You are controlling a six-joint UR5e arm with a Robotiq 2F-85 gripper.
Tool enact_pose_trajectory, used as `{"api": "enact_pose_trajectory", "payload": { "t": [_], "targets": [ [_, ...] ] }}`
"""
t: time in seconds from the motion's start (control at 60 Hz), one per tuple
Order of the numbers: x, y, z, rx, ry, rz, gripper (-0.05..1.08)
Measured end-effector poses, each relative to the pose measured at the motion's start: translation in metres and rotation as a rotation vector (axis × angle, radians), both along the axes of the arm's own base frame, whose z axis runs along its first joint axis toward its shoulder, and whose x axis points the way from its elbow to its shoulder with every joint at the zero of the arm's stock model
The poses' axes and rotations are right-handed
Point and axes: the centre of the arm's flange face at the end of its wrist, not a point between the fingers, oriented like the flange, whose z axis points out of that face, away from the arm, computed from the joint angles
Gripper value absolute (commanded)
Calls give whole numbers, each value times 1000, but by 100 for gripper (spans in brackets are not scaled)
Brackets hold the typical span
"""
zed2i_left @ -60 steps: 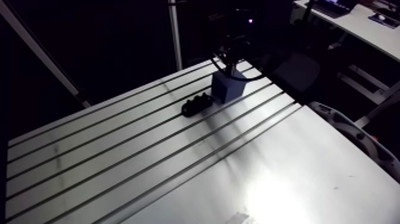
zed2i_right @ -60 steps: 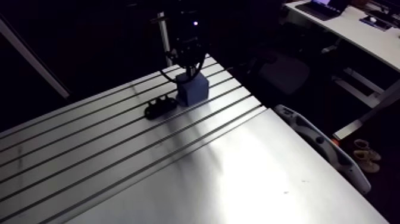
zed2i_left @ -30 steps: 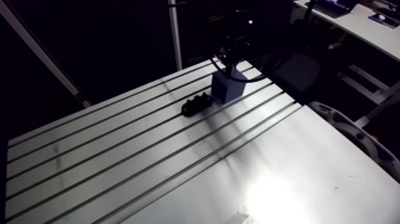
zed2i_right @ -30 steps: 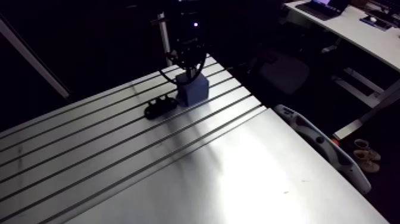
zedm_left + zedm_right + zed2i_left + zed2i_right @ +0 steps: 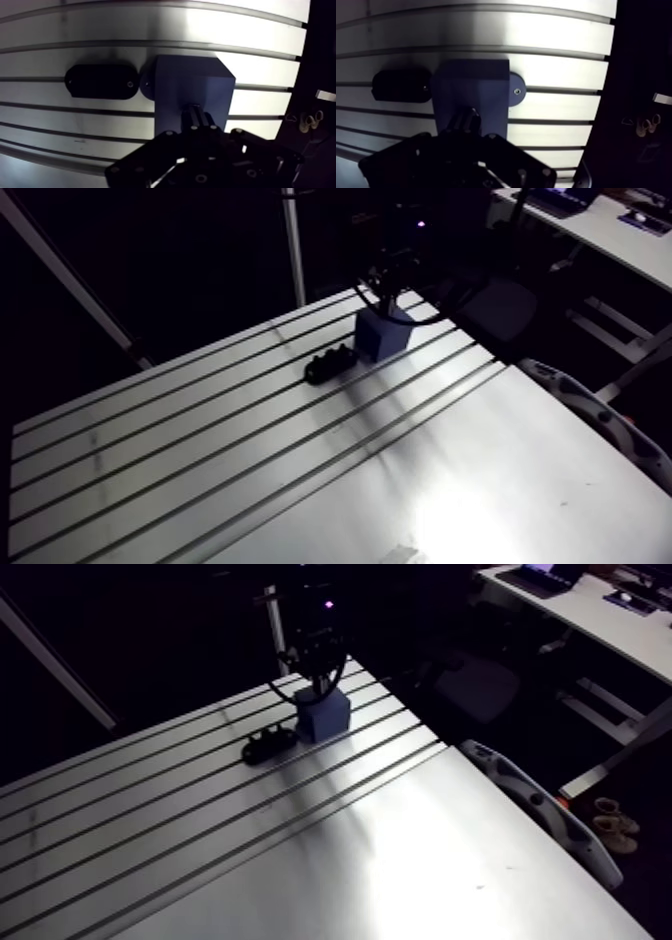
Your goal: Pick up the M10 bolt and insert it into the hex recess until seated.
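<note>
M10 bolt: not made out in arm view. Noted gripper (image 5: 390,300) right over blue block (image 5: 383,336), black plate (image 5: 329,365) just beside block. Wrist view: saw fingers (image 5: 192,120) pinched close at block's top, judged clamped on hidden bolt. Judged insertion step; called for straight push down.

- Loads of bare table (image 5: 250,458) on the near side, wide open for coming in low.
- Far end crowded: tall blue block (image 5: 385,338), with a low black oval plate (image 5: 328,365) just beside it.
- Round blue flange (image 5: 516,91) sticking out on the block's other side.
- Gripper (image 5: 196,112) right over the block top, blocking that way down.
- Upright post (image 5: 294,248) well behind the block.
</note>
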Motion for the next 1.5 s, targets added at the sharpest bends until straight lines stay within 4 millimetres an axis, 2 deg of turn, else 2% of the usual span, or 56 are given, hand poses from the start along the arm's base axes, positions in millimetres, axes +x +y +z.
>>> {"api": "enact_pose_trajectory", "payload": {
  "t": [0.35,0.45,0.467,0.483,0.5,0.517,0.533,0.55,0.567,0.583,1.033,1.117,1.5],
  "targets": [
    [-1,1,9,8,13,1,107],
    [-1,1,11,9,16,1,100],
    [0,1,11,9,16,1,90],
    [0,1,11,9,16,1,90],
    [0,1,11,9,16,2,71],
    [0,1,11,9,16,3,71],
    [0,1,11,9,16,3,44],
    [0,1,11,9,16,4,44],
    [0,1,11,9,16,5,11],
    [0,0,11,8,16,6,2],
    [3,-4,18,5,14,25,0],
    [4,-7,29,9,20,29,1],
    [17,-25,100,27,40,-15,1]
  ]
}}
